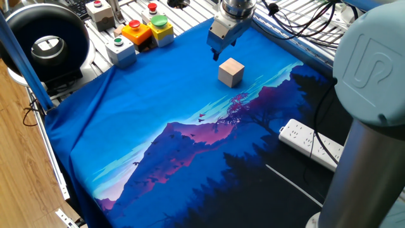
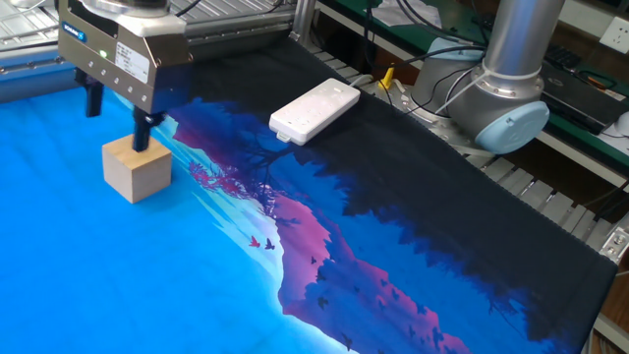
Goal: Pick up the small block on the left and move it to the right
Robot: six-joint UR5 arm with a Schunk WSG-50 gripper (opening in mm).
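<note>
The small block [image 1: 231, 72] is a plain tan wooden cube. It rests on the blue mountain-print cloth [image 1: 158, 107], toward the far middle of it. In the other fixed view the small block [image 2: 137, 170] sits at the left. My gripper [image 1: 218, 52] hangs just above and slightly behind the block, open and empty. In the other fixed view my gripper [image 2: 118, 116] has one dark fingertip [image 2: 144, 134] close over the block's top back edge, and the other stands off to the left. I cannot tell whether that fingertip touches the block.
Grey and yellow button boxes [image 1: 137, 31] stand at the far left corner beside a black round device [image 1: 44, 41]. A white power strip [image 1: 313, 144] lies on the dark side of the cloth, also in the other fixed view [image 2: 314, 110]. The arm's base [image 2: 496, 88] stands beyond it.
</note>
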